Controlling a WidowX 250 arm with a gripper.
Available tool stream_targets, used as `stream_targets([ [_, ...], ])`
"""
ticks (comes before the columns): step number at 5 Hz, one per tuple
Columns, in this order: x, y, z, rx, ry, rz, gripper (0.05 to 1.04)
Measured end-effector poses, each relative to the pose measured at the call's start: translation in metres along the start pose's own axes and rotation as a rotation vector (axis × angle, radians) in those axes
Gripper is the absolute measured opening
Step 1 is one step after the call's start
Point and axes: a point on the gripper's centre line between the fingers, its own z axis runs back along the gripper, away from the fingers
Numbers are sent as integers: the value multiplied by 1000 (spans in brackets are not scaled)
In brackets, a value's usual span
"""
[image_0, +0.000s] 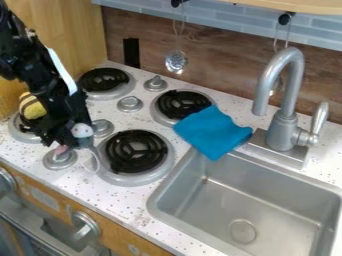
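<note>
The gripper (67, 142) hangs over the left part of the stove, above a silver knob and left of the near black burner. It is shut on a small grey plush toy (85, 141) with a pale round part on top and pink at its lower left. A thin pale string loops down from the toy beside the burner. Behind the arm, a yellow and brown striped plush (31, 108) rests at the left burner. A blue cloth (212, 131) lies folded between the burners and the sink, its near corner over the sink's rim.
Burners (137, 151) and silver knobs (129, 104) stand around the gripper. At the right are a metal sink (155, 202) and a tall grey faucet (284, 127). Utensils (176, 62) hang at the back wall, and a wooden panel (63, 30) rises at the left.
</note>
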Motion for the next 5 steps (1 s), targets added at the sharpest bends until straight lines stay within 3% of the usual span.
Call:
stream_targets([
  [2,-7,-20,-27,-97,-6,22,639],
  [3,-11,-21,-30,-127,3,53,704],
  [4,-13,-19,-30,-107,19,83,975],
  [5,-9,-18,-27,-81,1,114,1006],
])
